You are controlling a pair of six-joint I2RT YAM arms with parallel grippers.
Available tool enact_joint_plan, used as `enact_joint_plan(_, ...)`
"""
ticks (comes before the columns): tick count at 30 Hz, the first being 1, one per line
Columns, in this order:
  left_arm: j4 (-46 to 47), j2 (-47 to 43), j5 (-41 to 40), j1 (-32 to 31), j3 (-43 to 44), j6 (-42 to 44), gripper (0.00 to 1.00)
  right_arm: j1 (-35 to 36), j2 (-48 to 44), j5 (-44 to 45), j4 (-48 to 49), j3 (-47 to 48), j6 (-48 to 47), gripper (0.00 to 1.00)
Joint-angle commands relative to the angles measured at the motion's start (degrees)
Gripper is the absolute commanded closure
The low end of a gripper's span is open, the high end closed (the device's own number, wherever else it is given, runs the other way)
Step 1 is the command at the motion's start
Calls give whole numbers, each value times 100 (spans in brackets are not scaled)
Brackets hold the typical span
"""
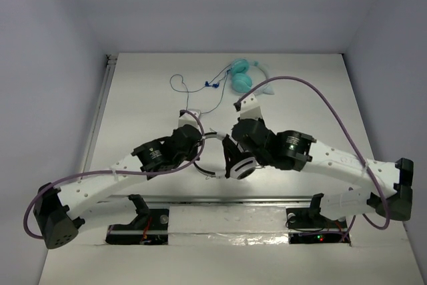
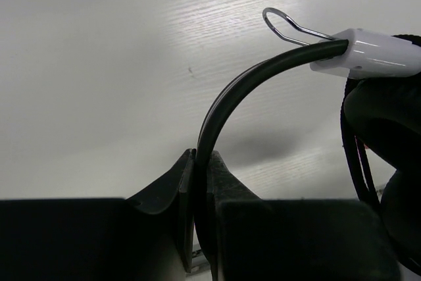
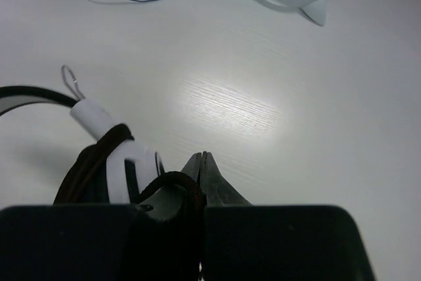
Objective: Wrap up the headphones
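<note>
Arching headphones (image 1: 244, 169), black-and-white headband (image 2: 229, 93), dark cable (image 3: 89, 162) coiled

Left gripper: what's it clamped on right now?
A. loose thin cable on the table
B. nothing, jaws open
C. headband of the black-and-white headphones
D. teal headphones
C: in the left wrist view the left gripper has its jaws shut on the black headband arc of the headphones, which rises out from between the fingers.
</note>
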Motion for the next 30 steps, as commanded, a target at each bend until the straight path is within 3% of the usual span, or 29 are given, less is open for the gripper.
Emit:
enact_joint_plan(1, 158, -43, 553, -149, 214, 309, 100, -338, 232, 509, 767, 300, -591, 100)
enact_joint_plan(6, 167, 28, 791, -201, 382, 583, 100, -848, 408, 431, 1435, 309, -1030, 96)
enact_joint_plan(9, 176, -33, 888, -201, 461, 715, 100, -1076, 373, -157, 1901, 116, -1181, 85)
enact_joint_plan(12, 281, -200, 1212, -201, 496, 785, 100, -1270, 364, -939, 2217, -120, -1137, 84)
enact_joint_plan(16, 370, -438, 1372, -201, 522, 785, 100, -1674, 198, -3053, 2849, -630, -1137, 85)
enact_joint_plan(22, 369, -807, 1469, -201, 811, 715, 100, -2034, 259, -3744, 3597, -1333, -681, 85)
enact_joint_plan(30, 484, -1053, 1452, -201, 1269, 741, 100, -2290, -128, -5308, 5847, -2688, -109, 80)
